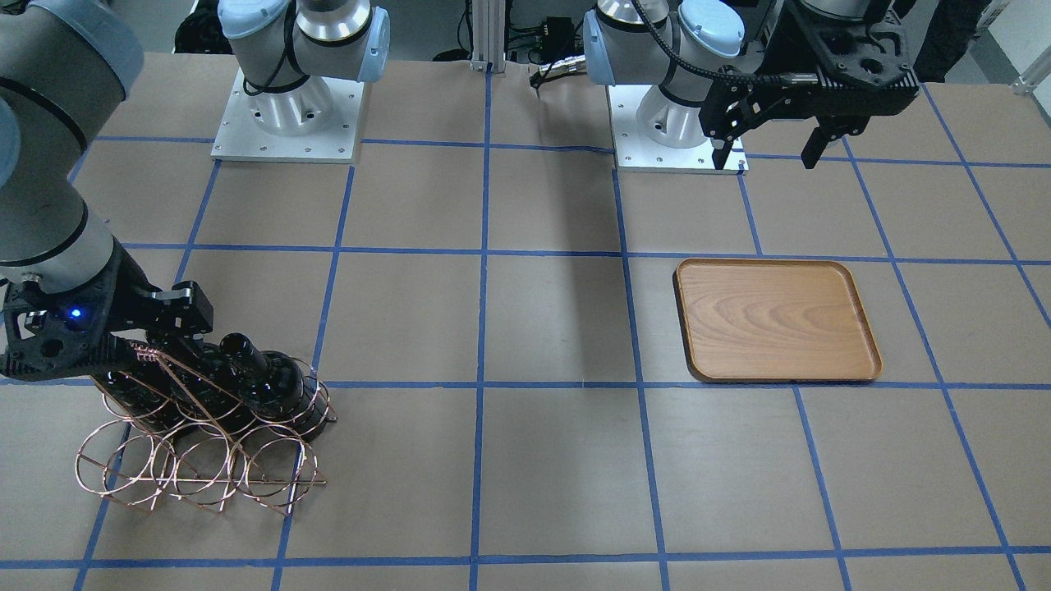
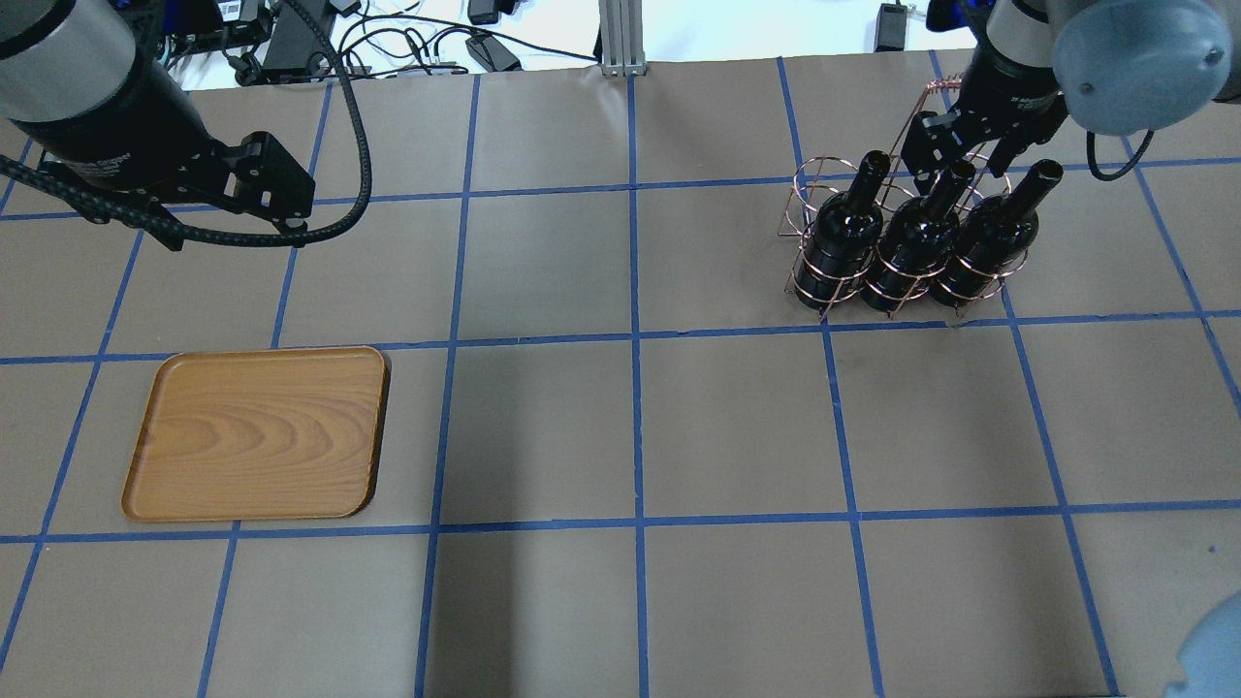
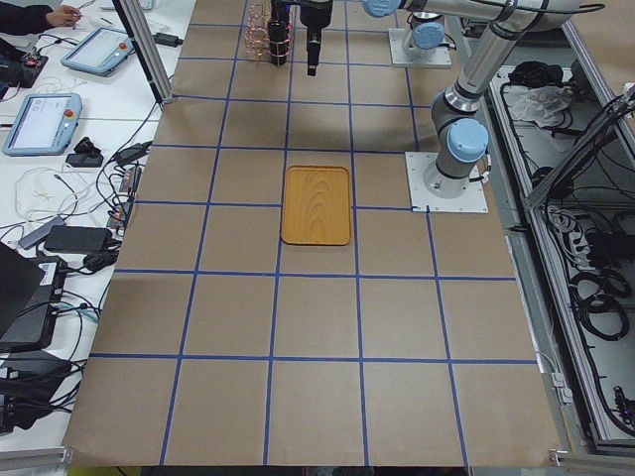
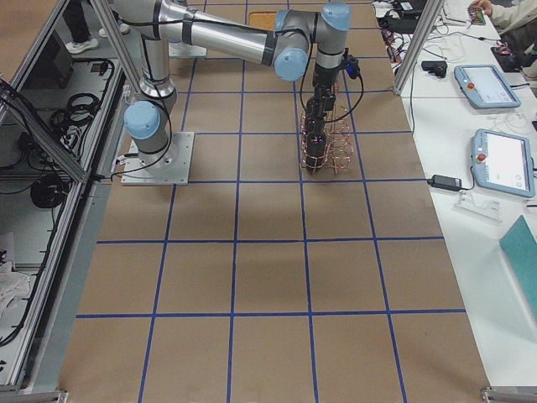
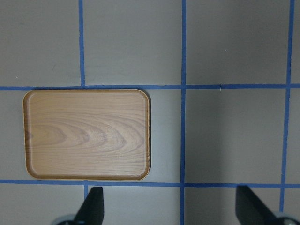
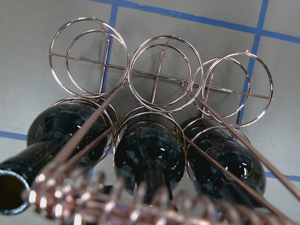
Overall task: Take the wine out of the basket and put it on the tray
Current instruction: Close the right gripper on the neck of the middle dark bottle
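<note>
Three dark wine bottles stand tilted in the copper wire basket (image 2: 805,194): one (image 2: 843,237), a middle one (image 2: 911,247) and one more (image 2: 984,242). My right gripper (image 2: 958,145) hangs over the middle bottle's neck, beside the basket's coil handle (image 2: 936,89). Its fingers look apart on either side of the neck and hold nothing. The right wrist view looks down on the bottles (image 6: 150,157) and the empty rings (image 6: 89,56); the handle hides the fingers. The wooden tray (image 2: 257,431) lies empty. My left gripper (image 1: 768,156) is open and empty, high above the tray (image 5: 86,133).
The table is covered in brown paper with a blue tape grid. The two arm bases (image 1: 287,115) (image 1: 673,123) stand at the robot's edge. Cables and teach pendants (image 3: 45,119) lie on side benches beyond the table.
</note>
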